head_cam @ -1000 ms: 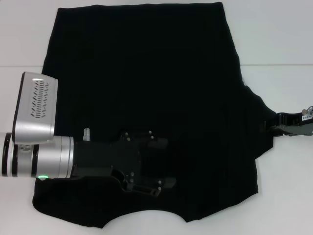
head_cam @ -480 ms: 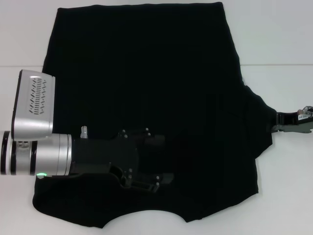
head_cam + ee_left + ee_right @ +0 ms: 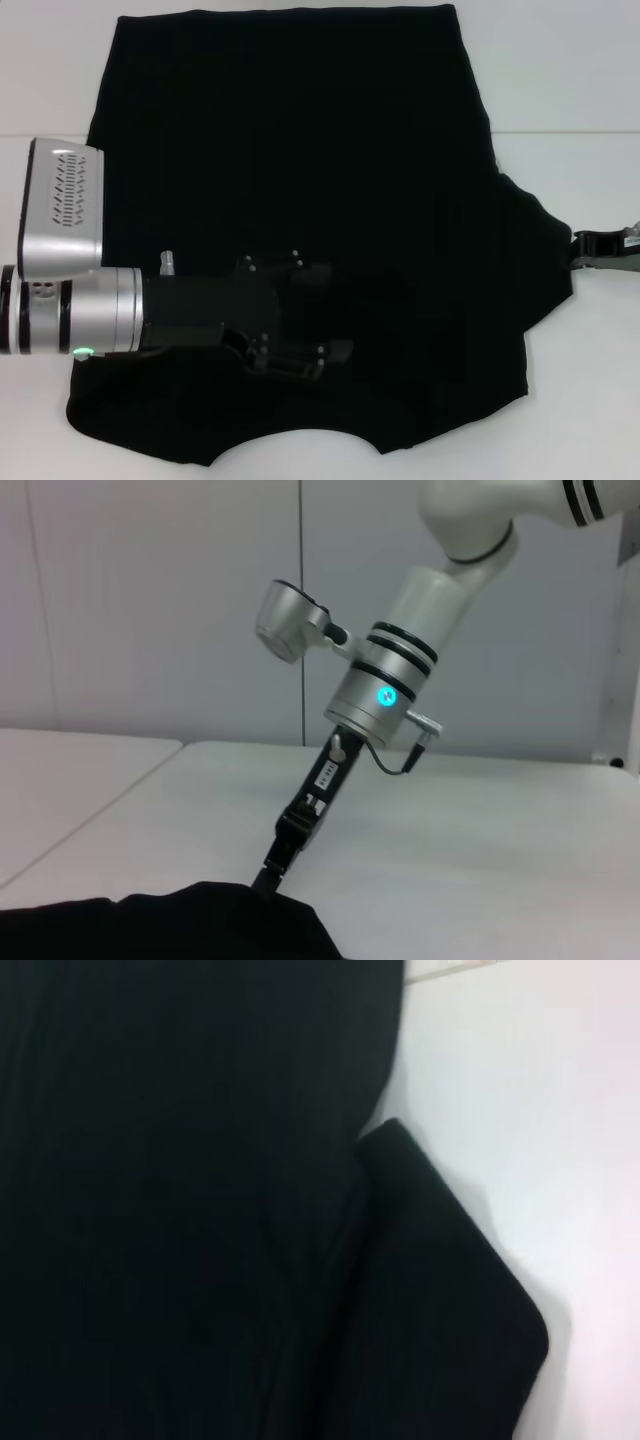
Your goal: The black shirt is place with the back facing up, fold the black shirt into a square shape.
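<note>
The black shirt [image 3: 300,150] lies spread flat on the white table [image 3: 580,80] and fills most of the head view. My left gripper [image 3: 335,322] is held well above the shirt's near left part, black against black. My right gripper [image 3: 582,255] is at the shirt's right side, shut on the tip of the right sleeve [image 3: 545,250], which is drawn out to the right. The left wrist view shows my right gripper [image 3: 272,872] pinching the shirt's edge [image 3: 200,920]. The right wrist view shows the shirt's body [image 3: 150,1210] and the sleeve [image 3: 440,1330].
White table shows to the right of the shirt [image 3: 590,400] and at the far corners. A seam [image 3: 560,133] crosses the table top. A grey wall [image 3: 150,600] stands behind the table in the left wrist view.
My right gripper has moved to the right, drawing the sleeve tip outward. My left arm has shifted slightly to the left over the shirt.
</note>
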Available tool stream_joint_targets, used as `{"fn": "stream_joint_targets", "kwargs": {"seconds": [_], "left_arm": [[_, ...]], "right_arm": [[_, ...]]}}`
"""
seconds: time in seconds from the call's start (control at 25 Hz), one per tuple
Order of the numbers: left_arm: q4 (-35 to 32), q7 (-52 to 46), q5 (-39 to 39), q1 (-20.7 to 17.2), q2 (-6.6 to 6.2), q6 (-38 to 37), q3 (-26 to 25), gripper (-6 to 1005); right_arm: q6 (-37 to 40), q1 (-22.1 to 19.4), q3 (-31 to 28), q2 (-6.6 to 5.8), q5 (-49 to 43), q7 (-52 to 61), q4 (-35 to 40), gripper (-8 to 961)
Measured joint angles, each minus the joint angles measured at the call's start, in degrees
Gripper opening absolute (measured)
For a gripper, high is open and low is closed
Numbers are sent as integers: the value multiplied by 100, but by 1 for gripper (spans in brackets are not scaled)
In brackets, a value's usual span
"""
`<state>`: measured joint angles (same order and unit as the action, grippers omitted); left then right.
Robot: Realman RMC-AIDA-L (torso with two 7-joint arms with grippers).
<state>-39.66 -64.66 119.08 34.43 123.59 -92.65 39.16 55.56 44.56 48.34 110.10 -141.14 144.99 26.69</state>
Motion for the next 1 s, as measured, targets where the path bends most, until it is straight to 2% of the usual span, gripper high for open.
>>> {"fn": "stream_joint_targets", "kwargs": {"seconds": [0.36,0.64,1.0], "left_arm": [[43,-47,-224,-55,24,-25,-126,900],[59,-130,-378,-144,32,-70,-146,857],[118,-193,-378,-156,34,-148,-139,845]], "right_arm": [[114,-308,-141,-152,15,-93,409,5],[244,-355,-479,-211,8,-416,437,4],[222,-395,-527,-307,-14,-591,448,5]]}}
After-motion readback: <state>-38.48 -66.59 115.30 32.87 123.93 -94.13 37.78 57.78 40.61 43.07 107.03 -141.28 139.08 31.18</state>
